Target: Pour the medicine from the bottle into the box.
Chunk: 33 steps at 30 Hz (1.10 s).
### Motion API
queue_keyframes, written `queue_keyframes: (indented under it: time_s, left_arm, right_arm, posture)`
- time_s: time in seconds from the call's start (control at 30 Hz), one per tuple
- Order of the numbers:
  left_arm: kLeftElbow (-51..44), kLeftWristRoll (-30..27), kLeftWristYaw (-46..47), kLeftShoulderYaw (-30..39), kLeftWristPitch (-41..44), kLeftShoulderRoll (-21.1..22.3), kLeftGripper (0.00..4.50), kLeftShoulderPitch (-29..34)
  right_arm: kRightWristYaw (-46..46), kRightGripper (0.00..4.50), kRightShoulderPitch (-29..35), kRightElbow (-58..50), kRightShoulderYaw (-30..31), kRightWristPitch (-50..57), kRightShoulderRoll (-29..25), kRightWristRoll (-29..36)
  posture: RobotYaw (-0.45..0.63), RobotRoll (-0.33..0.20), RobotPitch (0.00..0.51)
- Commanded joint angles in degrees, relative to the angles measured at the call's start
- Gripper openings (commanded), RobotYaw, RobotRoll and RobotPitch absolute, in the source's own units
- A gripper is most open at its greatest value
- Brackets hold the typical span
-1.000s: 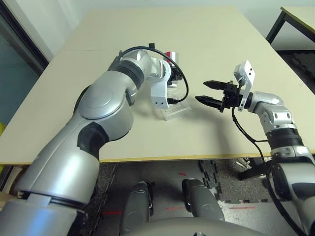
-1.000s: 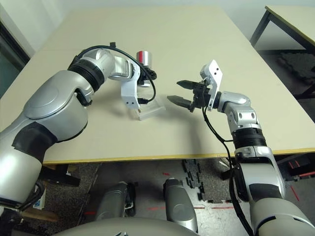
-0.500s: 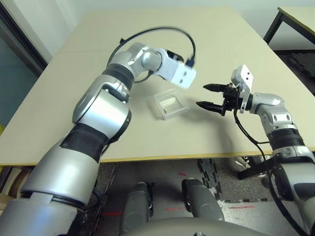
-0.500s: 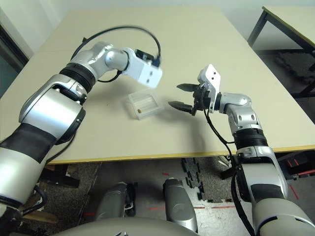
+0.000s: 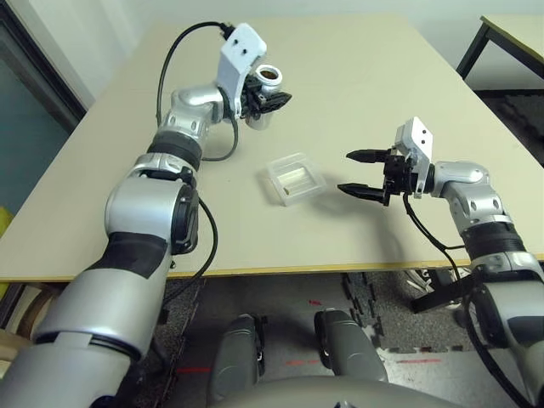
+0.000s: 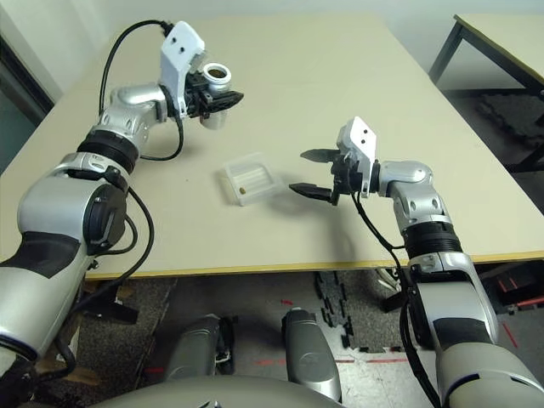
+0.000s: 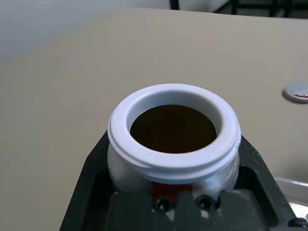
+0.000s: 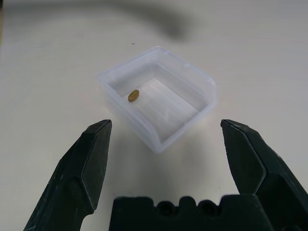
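1. Head views: the left gripper [image 5: 270, 99] is up over the far left part of the table [image 5: 357, 76], closed round the bottle [image 5: 265, 83], which it holds upright with its uncapped mouth facing up (a white rim round a dark opening). The box [image 5: 294, 179] sits flat on the table nearer the middle, well apart from the bottle and lower in the picture than it. The right gripper [image 5: 357, 172] hangs just to the right of the box, pointing at it, its two black fingers spread wide with nothing between them and not touching the box.

2. Left wrist view: the bottle [image 7: 173, 132] is seen from just above its open mouth, white rim on top, dark inside, a bit of red showing low on its front. The black jaws press against it on either side (a firm grip, by the look of it). Off to one side, on the table, lies a round grey cap [image 7: 297, 91], only partly in the picture.

3. Right wrist view: the box [image 8: 158, 95] lies on the table just beyond the spread fingers [image 8: 86, 163], standing corner-on to them. One small yellowish pill [image 8: 133, 96] lies on its floor near a corner. The fingers grip nothing.
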Motion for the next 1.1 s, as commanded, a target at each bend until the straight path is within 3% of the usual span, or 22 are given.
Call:
queue_keyframes:
  time_s: [0.03,0.43,1.1]
  left_arm:
    - [-3.3,-2.7,1.4,1.4,1.5,0.2,2.72,4.0]
    - [-7.7,-6.3,7.3,2.8,0.1,-0.7,2.72,14.7]
    - [-1.4,-3.9,11.2,1.4,-5.8,-1.4,2.72,17.9]
  right_arm:
    - [0.6,4.5,-1.0,1.2,0.8,-0.6,0.1,-0.6]
    - [1.0,4.5,-1.4,2.0,0.8,-0.9,0.1,-1.1]
    - [0.9,4.5,-1.5,1.9,0.3,-0.6,-1.0,-1.1]
  posture:
    - [-0.18,0.0,0.062]
    - [-0.18,0.0,0.074]
    - [-0.21,0.0,0.085]
